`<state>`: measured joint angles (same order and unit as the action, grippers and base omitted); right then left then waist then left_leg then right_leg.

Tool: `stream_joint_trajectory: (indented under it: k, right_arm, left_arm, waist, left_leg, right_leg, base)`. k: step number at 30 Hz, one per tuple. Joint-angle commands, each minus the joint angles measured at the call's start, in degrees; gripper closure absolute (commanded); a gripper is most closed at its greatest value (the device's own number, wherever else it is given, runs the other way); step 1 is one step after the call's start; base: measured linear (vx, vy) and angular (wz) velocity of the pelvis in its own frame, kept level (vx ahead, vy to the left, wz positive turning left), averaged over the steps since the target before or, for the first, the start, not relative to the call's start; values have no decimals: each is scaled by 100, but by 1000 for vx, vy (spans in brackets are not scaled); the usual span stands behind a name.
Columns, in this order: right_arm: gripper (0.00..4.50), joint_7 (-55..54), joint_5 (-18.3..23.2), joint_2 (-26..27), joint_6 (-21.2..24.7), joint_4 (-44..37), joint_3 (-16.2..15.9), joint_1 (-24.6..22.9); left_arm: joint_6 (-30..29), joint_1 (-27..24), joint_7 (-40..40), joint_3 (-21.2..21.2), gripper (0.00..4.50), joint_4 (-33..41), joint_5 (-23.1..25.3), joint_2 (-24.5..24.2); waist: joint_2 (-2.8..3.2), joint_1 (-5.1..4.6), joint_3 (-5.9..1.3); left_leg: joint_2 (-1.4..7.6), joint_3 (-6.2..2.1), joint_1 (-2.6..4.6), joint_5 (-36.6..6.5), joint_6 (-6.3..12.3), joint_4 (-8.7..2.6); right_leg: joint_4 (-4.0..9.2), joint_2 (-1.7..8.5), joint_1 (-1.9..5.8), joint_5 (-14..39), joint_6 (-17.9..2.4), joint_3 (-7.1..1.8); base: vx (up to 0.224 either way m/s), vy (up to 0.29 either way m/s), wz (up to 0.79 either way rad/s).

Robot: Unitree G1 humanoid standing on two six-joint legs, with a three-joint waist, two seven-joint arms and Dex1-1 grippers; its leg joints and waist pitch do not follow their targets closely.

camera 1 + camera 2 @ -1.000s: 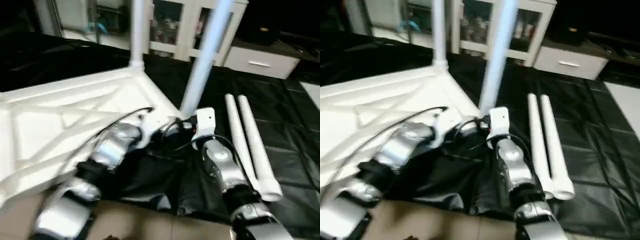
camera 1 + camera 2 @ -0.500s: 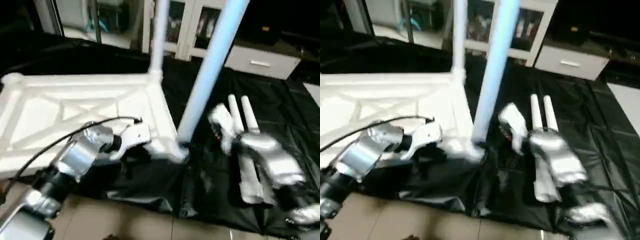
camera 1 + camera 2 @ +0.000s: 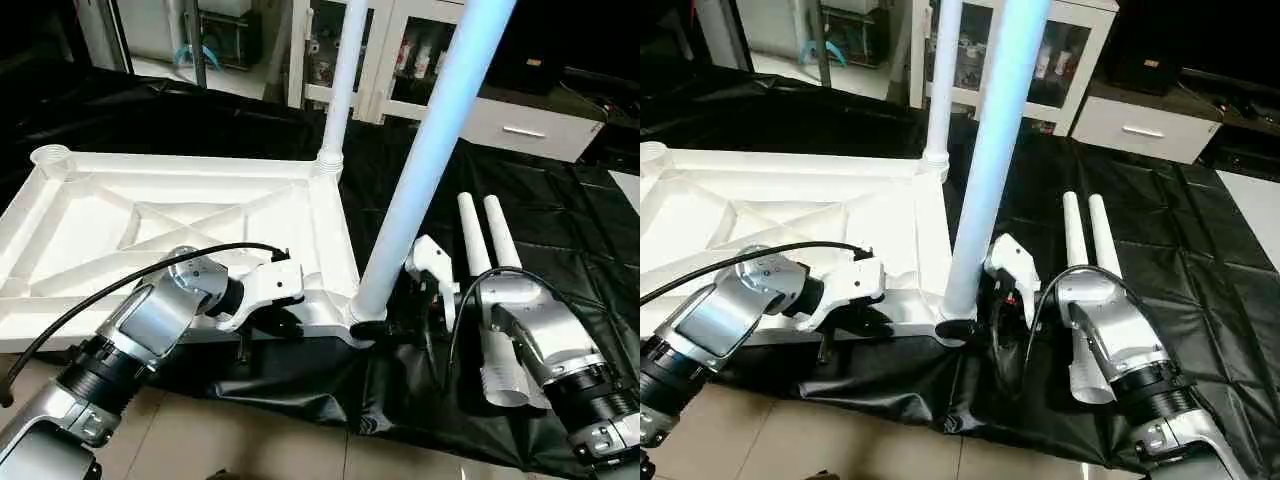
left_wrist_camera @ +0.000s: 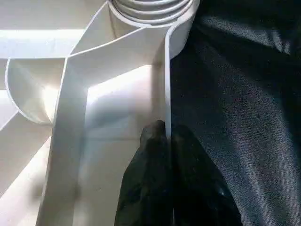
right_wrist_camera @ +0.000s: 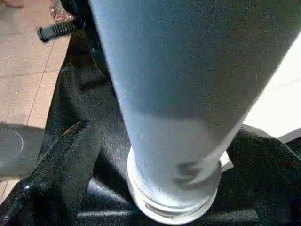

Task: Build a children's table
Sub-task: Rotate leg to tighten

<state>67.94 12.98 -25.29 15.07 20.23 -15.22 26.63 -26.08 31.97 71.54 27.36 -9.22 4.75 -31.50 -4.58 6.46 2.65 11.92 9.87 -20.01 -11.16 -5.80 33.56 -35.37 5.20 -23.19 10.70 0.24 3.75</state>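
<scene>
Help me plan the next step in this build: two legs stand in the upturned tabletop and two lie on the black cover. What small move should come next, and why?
Probably close the right gripper on the near standing leg. Its jaws stand open on either side of that leg, which sits in its corner socket, while the left gripper pinches the tabletop rim, steadying it.

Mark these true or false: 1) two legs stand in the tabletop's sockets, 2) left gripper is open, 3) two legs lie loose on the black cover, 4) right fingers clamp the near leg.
1) True: the near leg and far leg stand upright in the tabletop.
2) False: the left gripper is shut on the tabletop's rim.
3) True: two spare legs lie side by side.
4) False: the right gripper is open around it.
</scene>
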Motion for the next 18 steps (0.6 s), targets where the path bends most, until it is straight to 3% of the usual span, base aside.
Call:
stream_joint_trajectory:
  k: [1,3,4,18]
  right_arm:
    - [3,53,-118,20,-64,75,-103,88]
    - [3,88,-135,4,-77,105,-134,106]
    - [31,89,-142,7,-79,117,-127,110]
    - [147,143,-198,58,-248,295,-102,162]
  left_arm:
    - [-50,-88,138,319,450,14,45,25]
    - [-47,-82,130,325,450,4,62,25]
    - [-51,-81,128,325,450,2,65,26]
    - [-59,-97,111,324,450,-29,97,31]
  waist:
    - [53,-2,-330]
    - [45,-4,-327]
    - [45,-4,-330]
    - [38,1,-344]
  left_leg:
    - [119,18,16,-796,125,-402]
    - [121,14,15,-842,112,-407]
    - [121,14,17,-854,110,-405]
    - [113,22,20,-678,176,-383]
  right_leg:
    - [307,277,299,451,-1459,-237]
    - [315,275,302,540,-1428,-236]
    - [315,275,301,565,-1411,-237]
    - [287,265,306,340,-1474,-233]
  base:
    - [0,0,0]
    - [0,0,0]
    - [0,0,0]
    - [0,0,0]
